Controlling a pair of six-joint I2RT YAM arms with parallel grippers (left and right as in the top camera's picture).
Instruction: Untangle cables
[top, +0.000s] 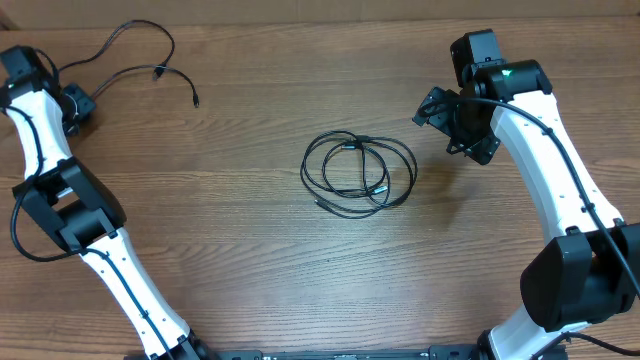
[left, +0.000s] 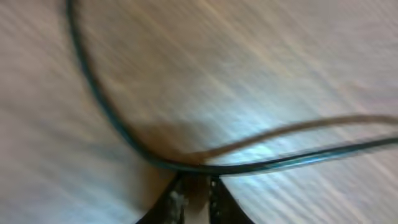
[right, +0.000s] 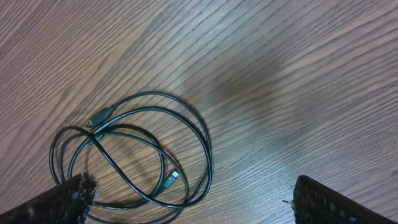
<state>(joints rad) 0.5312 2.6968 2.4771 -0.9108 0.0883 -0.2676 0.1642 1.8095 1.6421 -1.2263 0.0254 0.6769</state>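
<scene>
**One cable at the left claw, a coiled bundle under the open right claw**

The left claw (left: 196, 186) sits low over the table (left: 298, 56), and a thin black loose cable (left: 261, 164) runs straight across the tips of its fingers (left: 176, 200). From there the cord sweeps away ahead of the claw on one side and trails off sideways on the other. A narrow gap shows between the two fingers. The wrist view is blurred, though, so I cannot tell whether the claw is pinching the cord or only touching it. In the overhead view this cable lies in loose curves just beside the left claw, with one small plug end (top: 195, 101) lying farther out from it.

The right claw (right: 194, 181) stands with its fingers wide apart and nothing between them. It hangs above the table without touching any cord. The coiled cables (right: 206, 149) lie ahead of this claw, closer to its left-hand finger as the wrist view shows it. They are thin black cords looped over one another in a few rough rings, flat on the wood. One silvery plug (right: 102, 117) rests on the far part of the rings from the claw. A second plug (right: 172, 179) lies inside them, nearer the claw. The bundle lies well apart from the left claw and its cord.
</scene>
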